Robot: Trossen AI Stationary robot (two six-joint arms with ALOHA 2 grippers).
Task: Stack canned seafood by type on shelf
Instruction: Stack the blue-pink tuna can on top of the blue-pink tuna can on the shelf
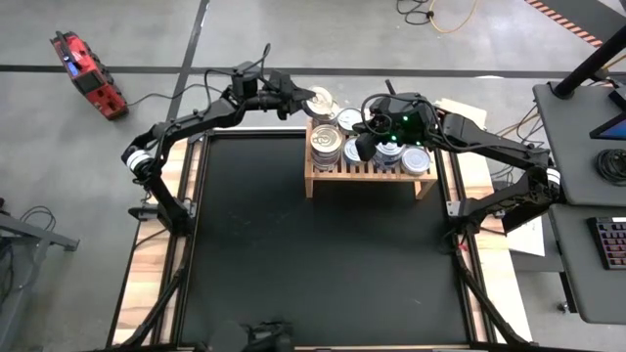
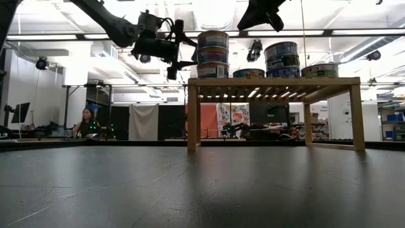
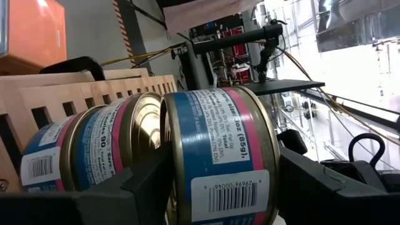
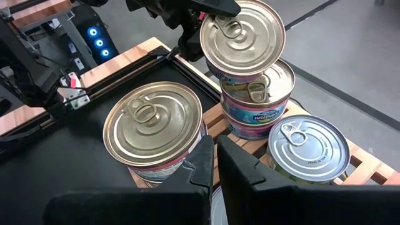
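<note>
Nearly finished: left gripper (image 1: 305,98) grasping blue-and-pink round tin (image 3: 215,156) atop stack at light-wood slatted shelf (image 1: 367,174) corner, other silver-lidded tins (image 1: 391,152) already stacked there, right gripper (image 1: 364,125) clenched, empty above.

A black mat (image 1: 323,264) covered most of a light wooden table (image 1: 155,256) seen from above. A red tool (image 1: 86,70) lay on the grey floor beyond the table's far left corner, with a dark cable beside it. A yellow cord (image 1: 452,18) curled on the floor further back. At the right edge stood a dark desk (image 1: 587,196) with a keyboard (image 1: 608,242). In the room behind, a person (image 2: 85,121) sat at a workstation.
</note>
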